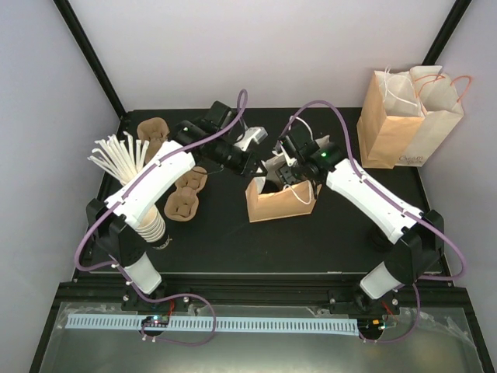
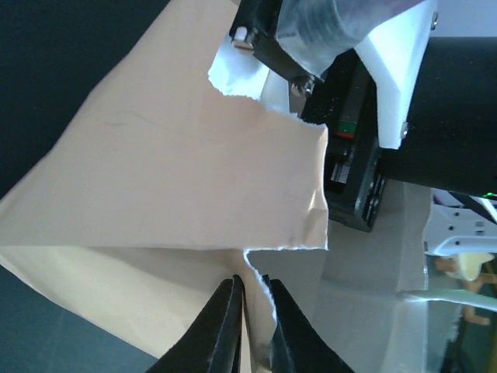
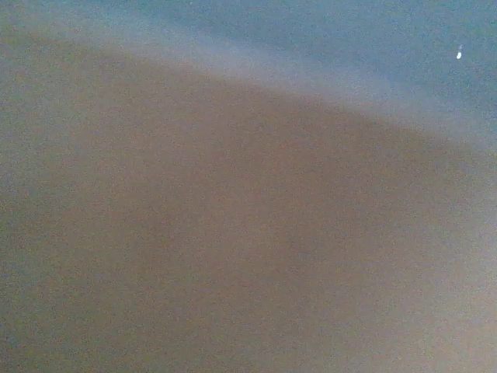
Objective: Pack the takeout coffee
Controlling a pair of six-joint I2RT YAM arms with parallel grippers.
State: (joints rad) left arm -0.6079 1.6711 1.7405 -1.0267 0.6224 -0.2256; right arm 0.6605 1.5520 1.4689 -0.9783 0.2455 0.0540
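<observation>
Worktop (image 1: 233,249): brown bag (image 1: 276,206) at frame centre. Left tool (image 2: 250,281) pinched shut on bag rim. Right tool (image 1: 289,175) buried in bag mouth, can't tell jaw state. Takeout coffee unseen, probably inside bag. Likely left: release, withdraw.

The top external camera sits above and behind the arm bases and looks steeply down over the whole black table (image 1: 233,241), far enough off to take in the left arm (image 1: 155,183), the right arm (image 1: 373,198) and the brown paper bag (image 1: 276,203) between them. The left wrist camera looks past its own black fingers (image 2: 221,334) from very near onto that brown paper bag (image 2: 171,171) and part of the right arm (image 2: 450,116), the region the two views share. The right wrist camera is so close to a tan surface (image 3: 233,233) that it gives only blur.
</observation>
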